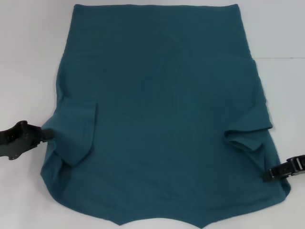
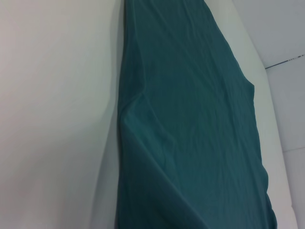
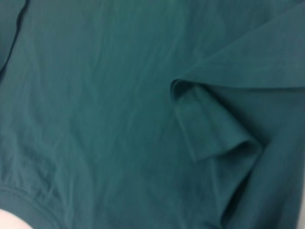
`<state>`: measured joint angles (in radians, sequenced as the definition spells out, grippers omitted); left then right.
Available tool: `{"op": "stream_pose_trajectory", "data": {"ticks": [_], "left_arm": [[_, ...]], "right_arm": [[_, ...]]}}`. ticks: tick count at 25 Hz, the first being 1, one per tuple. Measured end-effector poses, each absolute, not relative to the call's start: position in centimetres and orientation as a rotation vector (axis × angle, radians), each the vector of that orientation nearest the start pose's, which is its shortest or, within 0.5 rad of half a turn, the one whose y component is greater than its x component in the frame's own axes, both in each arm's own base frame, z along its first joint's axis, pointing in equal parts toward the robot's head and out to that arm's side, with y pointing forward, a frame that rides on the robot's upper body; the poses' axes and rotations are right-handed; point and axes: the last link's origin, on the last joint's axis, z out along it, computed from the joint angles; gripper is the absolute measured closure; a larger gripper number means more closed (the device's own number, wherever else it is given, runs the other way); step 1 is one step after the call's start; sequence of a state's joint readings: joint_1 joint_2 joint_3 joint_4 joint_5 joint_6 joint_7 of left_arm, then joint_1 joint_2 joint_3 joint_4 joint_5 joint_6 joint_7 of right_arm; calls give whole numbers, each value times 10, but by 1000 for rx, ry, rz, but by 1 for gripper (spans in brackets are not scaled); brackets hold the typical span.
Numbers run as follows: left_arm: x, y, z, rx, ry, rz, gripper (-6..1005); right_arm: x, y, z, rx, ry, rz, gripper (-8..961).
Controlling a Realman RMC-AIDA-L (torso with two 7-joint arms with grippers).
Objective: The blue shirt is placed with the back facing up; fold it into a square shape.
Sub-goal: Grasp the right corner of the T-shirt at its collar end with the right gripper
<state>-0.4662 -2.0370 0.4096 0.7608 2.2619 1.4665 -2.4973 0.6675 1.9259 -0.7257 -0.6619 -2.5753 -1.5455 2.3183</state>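
So the big dark teal-blue cotton T-shirt (image 1: pixel 162 114) lies spread flat on the white table (image 1: pixel 28 57), plain back up, long axis running away from the robot, both sleeves already flopped inward. The left gripper (image 1: pixel 16 138) pinches the shirt's left edge near the folded sleeve; the right gripper (image 1: pixel 281 171) touches the right edge lower down. Cloth lies inward of both — the left is shut and pinching, but can't tell if the right is open or pinching. The right wrist view shows the rumpled sleeve fold (image 3: pixel 214 124) close up; the left wrist view shows the long side edge, a fold and much of the shirt's body.
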Motion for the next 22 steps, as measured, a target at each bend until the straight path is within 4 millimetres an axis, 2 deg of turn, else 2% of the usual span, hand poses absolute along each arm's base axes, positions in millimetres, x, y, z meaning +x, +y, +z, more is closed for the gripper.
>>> {"op": "stream_pose_trajectory", "data": {"ticks": [4, 7, 14, 22], "left_arm": [[-338, 323, 58, 2186, 2510, 904, 996], [-338, 323, 58, 2186, 2509, 903, 997], [-339, 322, 57, 2182, 2513, 903, 997], [-338, 322, 56, 2179, 2511, 903, 996]], "right_arm": [[302, 348, 38, -2440, 1701, -140, 256], [302, 348, 40, -2442, 1705, -132, 256], [312, 344, 58, -2388, 1744, -126, 256], [322, 340, 62, -2340, 1769, -181, 256]]}}
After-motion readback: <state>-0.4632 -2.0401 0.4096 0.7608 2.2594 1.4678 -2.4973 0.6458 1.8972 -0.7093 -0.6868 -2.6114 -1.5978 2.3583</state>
